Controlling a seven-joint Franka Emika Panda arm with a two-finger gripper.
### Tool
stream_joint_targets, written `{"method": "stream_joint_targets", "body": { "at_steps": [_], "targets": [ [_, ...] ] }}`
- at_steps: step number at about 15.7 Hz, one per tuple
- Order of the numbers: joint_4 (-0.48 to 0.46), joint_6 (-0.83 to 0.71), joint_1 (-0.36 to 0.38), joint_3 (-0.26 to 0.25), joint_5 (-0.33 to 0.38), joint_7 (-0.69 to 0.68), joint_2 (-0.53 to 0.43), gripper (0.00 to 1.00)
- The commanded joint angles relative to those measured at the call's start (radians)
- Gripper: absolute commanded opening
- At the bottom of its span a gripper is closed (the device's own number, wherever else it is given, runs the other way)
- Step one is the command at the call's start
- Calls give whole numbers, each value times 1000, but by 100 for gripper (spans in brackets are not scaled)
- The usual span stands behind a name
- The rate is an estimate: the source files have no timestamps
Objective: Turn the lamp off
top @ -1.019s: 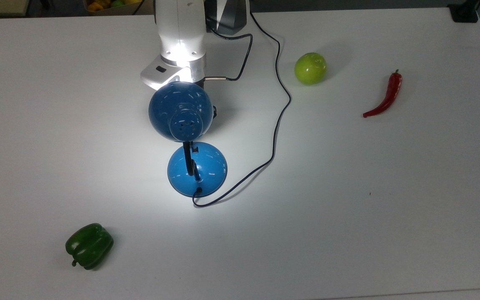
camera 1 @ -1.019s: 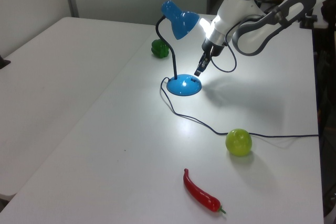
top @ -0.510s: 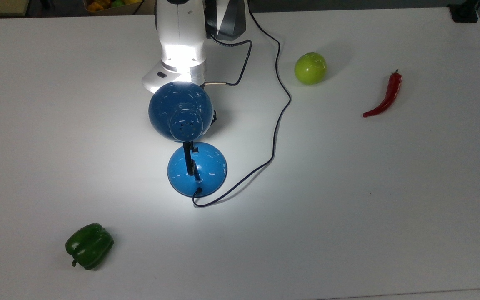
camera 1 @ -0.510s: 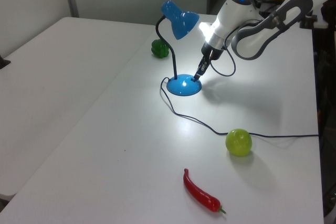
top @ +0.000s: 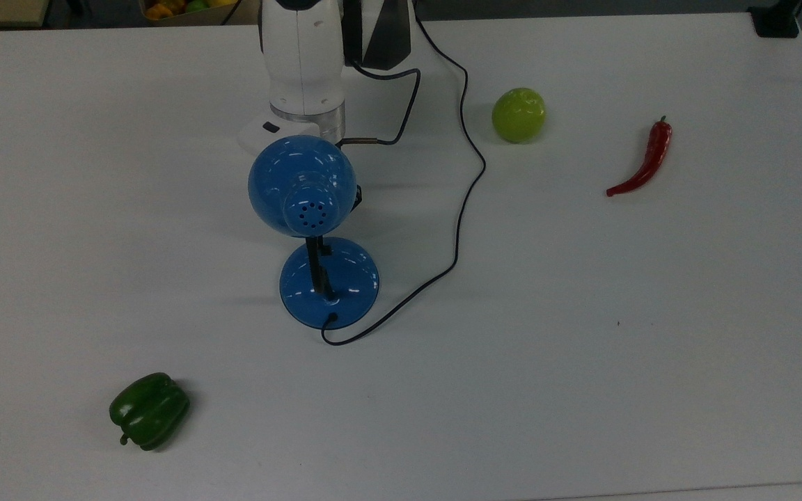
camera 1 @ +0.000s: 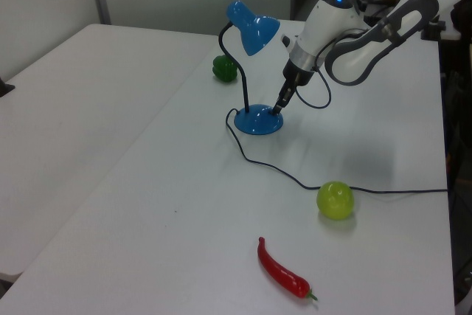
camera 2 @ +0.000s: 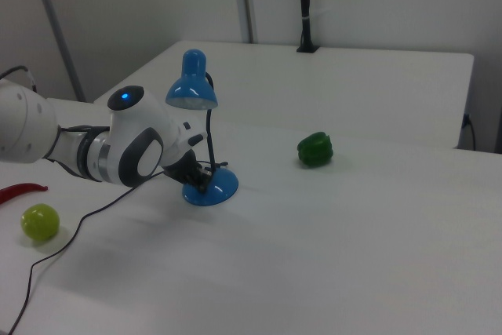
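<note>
The blue lamp [top: 301, 182] stands mid-table on its round base [top: 329, 282] and gives no light; its dome shade [camera 1: 251, 27] is dark. My gripper [camera 1: 278, 108] is shut, its tip resting on the base's edge [camera 1: 258, 119] beside the black neck. In the right view the gripper [camera 2: 202, 182] touches the base [camera 2: 216, 187] from the right view's left. In the top view the shade hides the fingertips, with the white arm [top: 303, 62] behind it. The black cord [top: 467, 174] trails from the base toward the table's back.
A green apple [top: 519, 115] and a red chili [top: 645, 161] lie at the top view's right. A green bell pepper [top: 149, 410] sits near the front left. The arm's own cable [top: 401, 104] loops beside the wrist.
The lamp's light has gone out; the bright patch on the table and arm is gone. The gripper has come down a little onto the base.
</note>
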Motion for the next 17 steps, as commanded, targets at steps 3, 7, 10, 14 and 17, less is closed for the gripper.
{"method": "stream_joint_targets", "body": {
  "at_steps": [3,7,10,14,17],
  "targets": [
    [-16,21,1,1,-5,14,14,0],
    [-38,7,1,1,-7,14,-6,0],
    [-44,-77,1,1,-7,13,-46,0],
    [-38,-266,3,-2,-8,13,-124,0],
    [-19,-407,9,1,-8,14,-176,23]
  ]
}}
